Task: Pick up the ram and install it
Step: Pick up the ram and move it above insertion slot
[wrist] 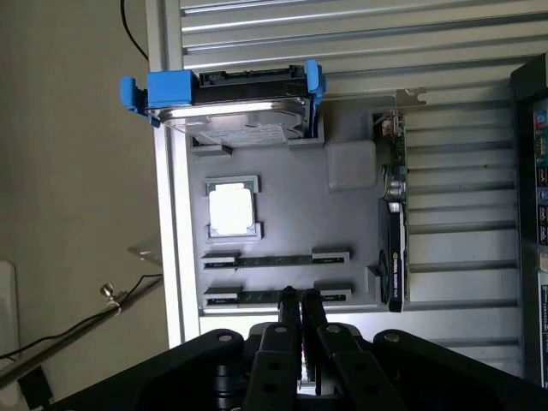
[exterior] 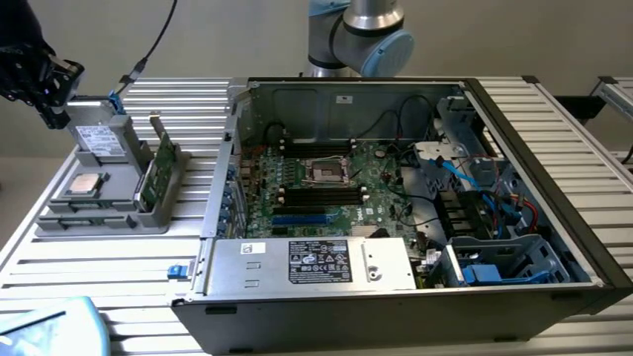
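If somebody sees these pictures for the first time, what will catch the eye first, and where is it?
First comes the open computer case, in the middle of the exterior view, its motherboard exposed. At the exterior view's left stands a grey tray of parts: a hard drive in blue rails, an expansion card and two ram sticks. The gripper hangs above the tray, nearest one ram stick.
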`<action>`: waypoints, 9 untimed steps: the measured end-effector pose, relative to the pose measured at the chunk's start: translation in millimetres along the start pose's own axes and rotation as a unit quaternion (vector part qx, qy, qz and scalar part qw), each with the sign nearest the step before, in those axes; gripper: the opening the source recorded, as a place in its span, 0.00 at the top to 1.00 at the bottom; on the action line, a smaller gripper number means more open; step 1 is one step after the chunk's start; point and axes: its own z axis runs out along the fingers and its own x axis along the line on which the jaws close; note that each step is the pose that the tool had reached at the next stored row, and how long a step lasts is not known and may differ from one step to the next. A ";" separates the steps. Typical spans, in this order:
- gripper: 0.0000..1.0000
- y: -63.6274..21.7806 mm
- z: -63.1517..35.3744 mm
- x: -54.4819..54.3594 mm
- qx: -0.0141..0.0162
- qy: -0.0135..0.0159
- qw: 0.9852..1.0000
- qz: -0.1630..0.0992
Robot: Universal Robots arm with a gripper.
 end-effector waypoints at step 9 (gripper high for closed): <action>0.84 -0.1 0.1 1.5 0.005 0.003 0.998 -0.059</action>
